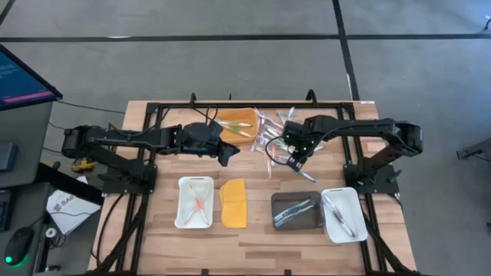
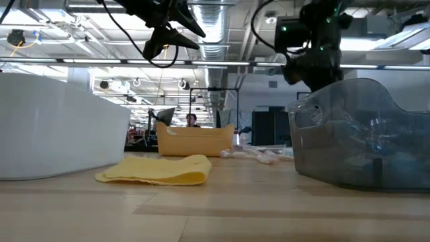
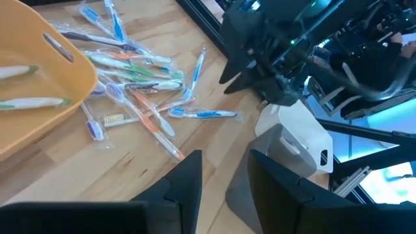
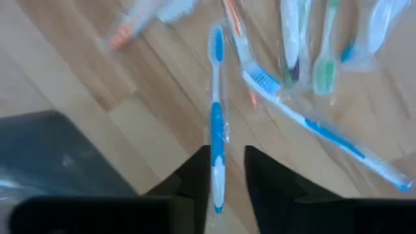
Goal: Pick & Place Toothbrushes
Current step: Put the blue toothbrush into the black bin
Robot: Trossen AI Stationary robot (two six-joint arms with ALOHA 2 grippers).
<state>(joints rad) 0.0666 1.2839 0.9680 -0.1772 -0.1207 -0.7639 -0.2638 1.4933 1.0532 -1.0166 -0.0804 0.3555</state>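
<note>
Looking from left to right, we see our left gripper (image 1: 228,156) hanging open near the orange tray (image 1: 236,123), holding nothing. Next comes the pile of toothbrushes (image 1: 270,136) on the table. Our right gripper (image 4: 227,170) has a blue toothbrush (image 4: 216,123) below its open fingers, but does not grip it. The brush may slip in its shiny wrapper and miss the gray tray (image 1: 296,210).

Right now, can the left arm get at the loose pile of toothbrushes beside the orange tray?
Probably yes: the left gripper is empty and open, and bare table lies between it and the toothbrushes. The right gripper crowds the pile's far side.
</note>
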